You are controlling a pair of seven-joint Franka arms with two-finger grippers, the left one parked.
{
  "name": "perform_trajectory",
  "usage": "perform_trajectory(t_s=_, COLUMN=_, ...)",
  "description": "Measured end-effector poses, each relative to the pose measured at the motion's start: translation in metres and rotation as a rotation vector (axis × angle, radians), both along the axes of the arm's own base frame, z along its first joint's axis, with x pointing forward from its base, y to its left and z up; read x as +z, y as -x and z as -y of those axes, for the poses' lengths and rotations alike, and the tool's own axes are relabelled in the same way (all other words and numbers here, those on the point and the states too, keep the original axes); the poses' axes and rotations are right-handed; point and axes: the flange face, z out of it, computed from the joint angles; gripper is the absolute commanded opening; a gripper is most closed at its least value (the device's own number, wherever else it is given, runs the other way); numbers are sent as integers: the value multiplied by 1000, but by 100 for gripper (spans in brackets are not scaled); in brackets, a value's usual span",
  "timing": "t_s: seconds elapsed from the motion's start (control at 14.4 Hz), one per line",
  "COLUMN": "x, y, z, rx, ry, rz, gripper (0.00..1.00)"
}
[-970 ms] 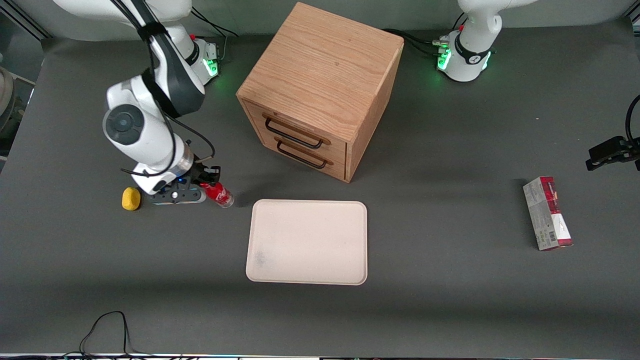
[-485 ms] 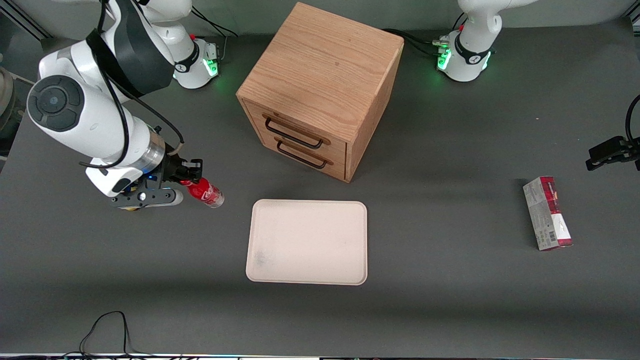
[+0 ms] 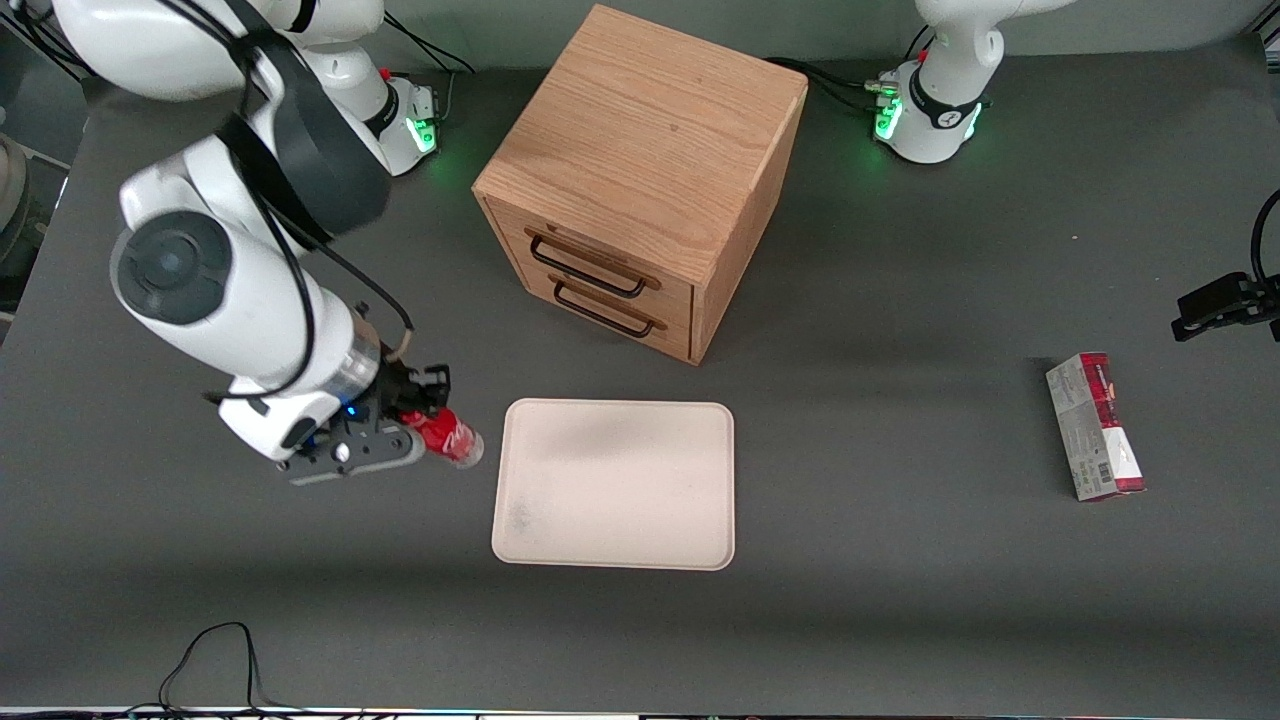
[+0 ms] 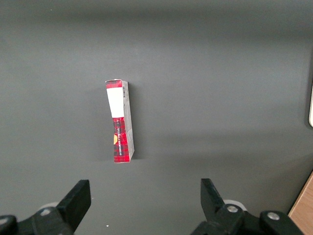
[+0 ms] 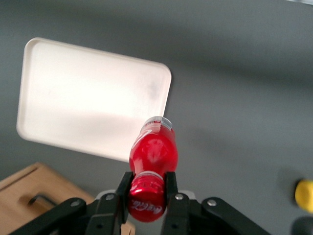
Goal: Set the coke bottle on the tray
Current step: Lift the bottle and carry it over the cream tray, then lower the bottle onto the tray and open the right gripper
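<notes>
Grey desk (image 3: 900, 620) fills the front view, carrying a cream tray (image 3: 614, 484) nearer the camera than a wooden cabinet (image 3: 640, 180). Beside the tray, toward the working arm's end, the claw (image 3: 415, 425) pinches the coke bottle (image 3: 447, 437) by its neck, lifted off the desk.

From the right wrist, the bottle (image 5: 152, 155) hangs over the tray's rim (image 5: 166, 98), with both fingers (image 5: 171, 188) clamped at the cap; a yellow object (image 5: 304, 195) lies well apart.

From the left wrist, a red carton (image 4: 120, 120) lies flat on the desk.

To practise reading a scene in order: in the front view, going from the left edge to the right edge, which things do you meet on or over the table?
gripper shut on the coke bottle → tray → red-and-grey carton. The wooden cabinet overlaps the tray sideways, so it is left out.
</notes>
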Motion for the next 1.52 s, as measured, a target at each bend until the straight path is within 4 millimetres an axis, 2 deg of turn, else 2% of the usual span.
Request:
perform_trajectory(t_s=0.28, x=-80, y=-31, z=-23, rx=30, ry=-20, rz=48, gripper=0)
perform_trajectory(t_s=0.49, x=-134, y=-43, z=-37, rx=58, ry=-18, rz=79, gripper=0)
perform_trajectory(t_s=0.62, x=-158, y=-45, z=-43, rx=65, ry=-25, rz=70, gripper=0)
perform_trajectory(t_s=0.83, x=-175, y=-45, z=-44, rx=63, ry=-26, rz=53, gripper=0)
perform_trajectory(t_s=0.9, x=-179, y=-45, z=-45, rx=58, ry=-25, rz=47, gripper=17)
perform_trajectory(t_s=0.97, x=-181, y=-44, z=-45, rx=53, ry=-25, rz=44, gripper=99)
perform_trajectory(t_s=1.52, x=-180, y=-46, z=-46, rx=-24, ry=-37, rz=54, gripper=100)
